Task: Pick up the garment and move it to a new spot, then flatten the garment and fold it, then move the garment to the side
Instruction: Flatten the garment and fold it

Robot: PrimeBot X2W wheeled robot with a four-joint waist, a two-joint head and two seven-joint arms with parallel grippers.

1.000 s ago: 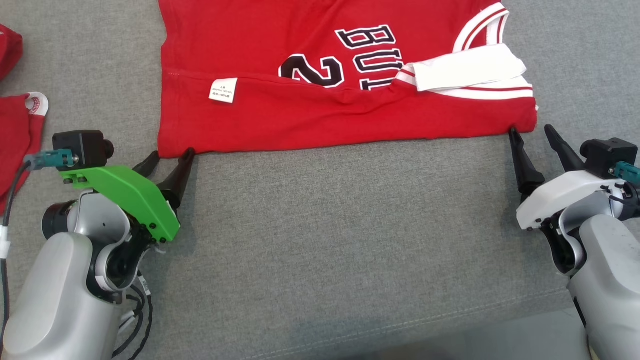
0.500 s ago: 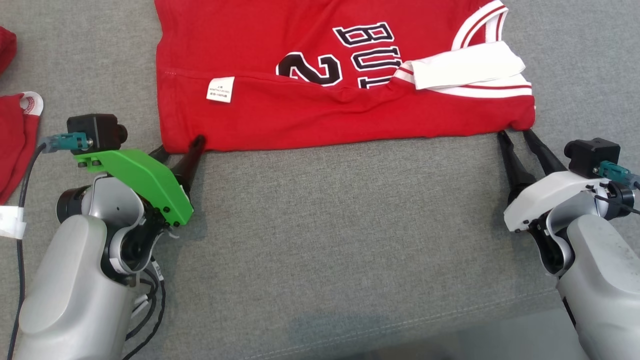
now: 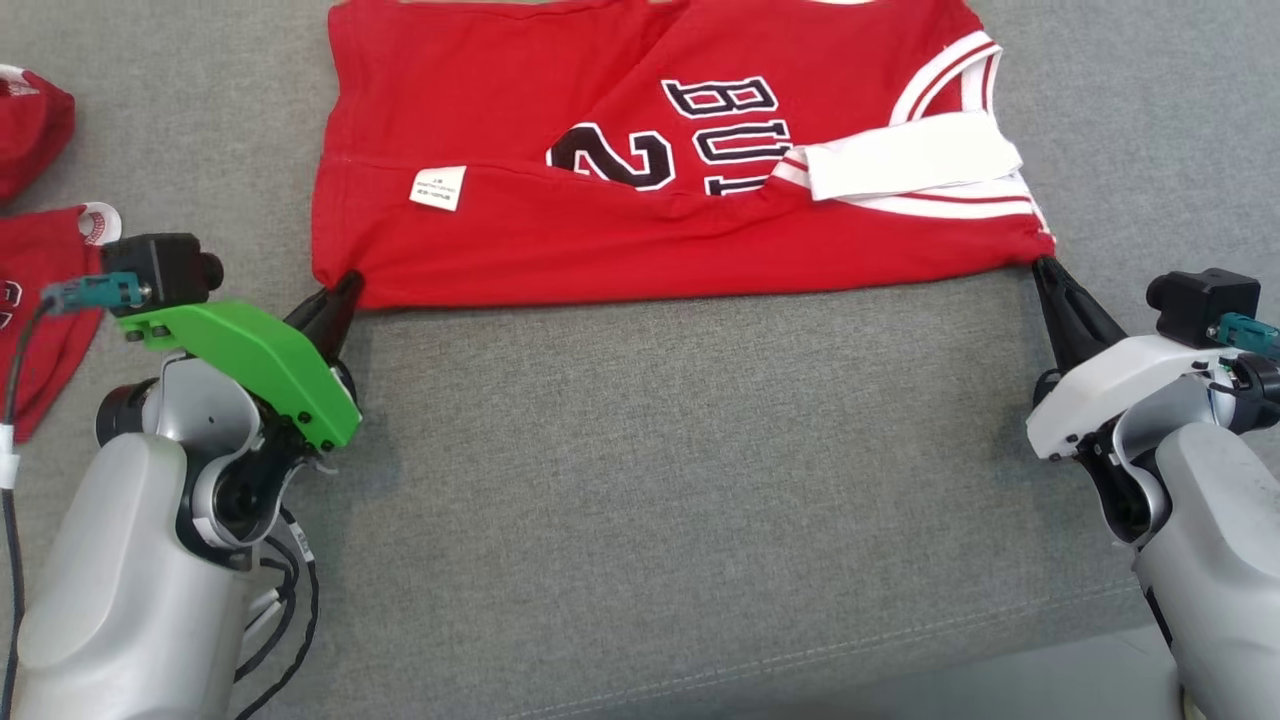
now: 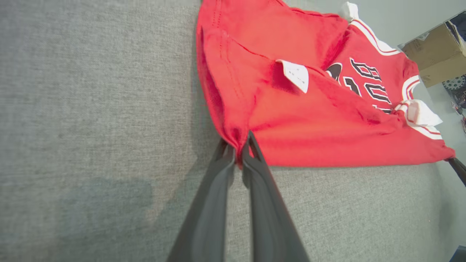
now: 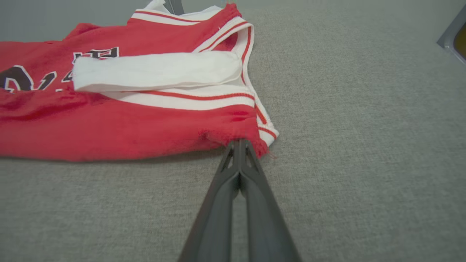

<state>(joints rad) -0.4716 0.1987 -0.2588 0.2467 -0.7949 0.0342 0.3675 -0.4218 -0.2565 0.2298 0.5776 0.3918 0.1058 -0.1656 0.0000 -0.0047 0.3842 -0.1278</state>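
The grey cloth-covered tabletop (image 3: 640, 480) carries a red jersey (image 3: 600, 240) across its far middle, spread flat with its length running left to right. The jersey's near long side is already turned over on itself, so the inside shows there and the flap covers the lower part of the printed number and letters. By that, the pick-up, the flattening and a first fold look done, while at least one more fold and the move to the side are judged to be left. More red clothing (image 3: 40, 270) lies well apart at the far left edge. The left end effector (image 3: 342, 288) is clenched on the jersey's near left corner, red cloth bunched between its fingers in the left wrist view. The right end effector (image 3: 1045, 268) is clenched on the near right corner, just beside the white trim. A small white label (image 3: 438, 188) sits on the folded flap.
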